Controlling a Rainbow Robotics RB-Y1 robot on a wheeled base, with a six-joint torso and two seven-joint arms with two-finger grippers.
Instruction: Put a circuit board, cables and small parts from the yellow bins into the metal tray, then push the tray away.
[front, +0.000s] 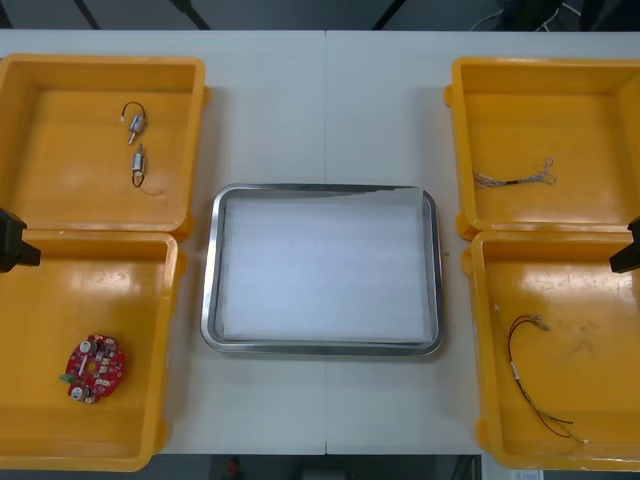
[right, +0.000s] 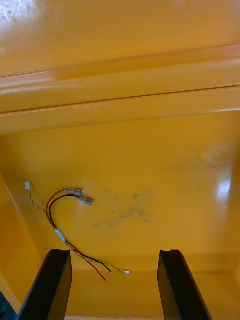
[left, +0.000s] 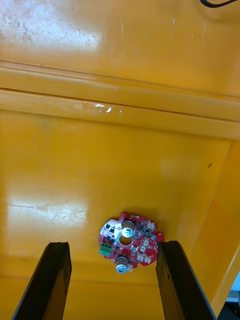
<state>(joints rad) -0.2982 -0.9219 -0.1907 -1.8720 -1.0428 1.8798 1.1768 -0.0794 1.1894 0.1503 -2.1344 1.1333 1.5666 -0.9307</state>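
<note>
The front camera looks steeply down at the light table (front: 325, 100), framing all four yellow plastic bins (front: 60, 150). Each wrist camera looks closely into one near bin: the left shares the round red circuit board (left: 131, 241) with the front view, the right the thin red and yellow cable (right: 60, 234).

The left gripper (left: 112, 245) hangs well left of the metal tray (front: 210, 300), fingers apart; the right gripper (right: 115, 252) well right, likewise.
</note>
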